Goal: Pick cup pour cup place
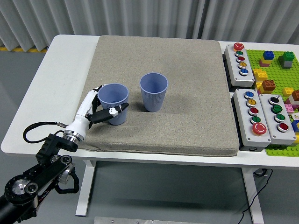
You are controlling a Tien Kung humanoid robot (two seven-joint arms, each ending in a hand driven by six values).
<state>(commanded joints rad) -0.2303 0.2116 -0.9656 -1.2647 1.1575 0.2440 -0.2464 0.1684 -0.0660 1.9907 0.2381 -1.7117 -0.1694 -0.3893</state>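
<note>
Two blue ribbed cups stand upright on a grey mat (187, 93). The left cup (113, 101) sits near the mat's front left; the right cup (153, 91) stands a short gap to its right. My left hand (103, 103), white with black fingers, is wrapped around the left cup from its left side, with the thumb across the front and the other fingers behind it. The cup's base rests on the mat. I cannot see into either cup well enough to tell its contents. The right arm is out of sight.
The white table (56, 79) carries the mat. At the right stand button boxes (240, 59) (264, 114) and a green baseplate (280, 70) with coloured bricks. A black cable (39, 125) loops off my left forearm near the table's front left edge.
</note>
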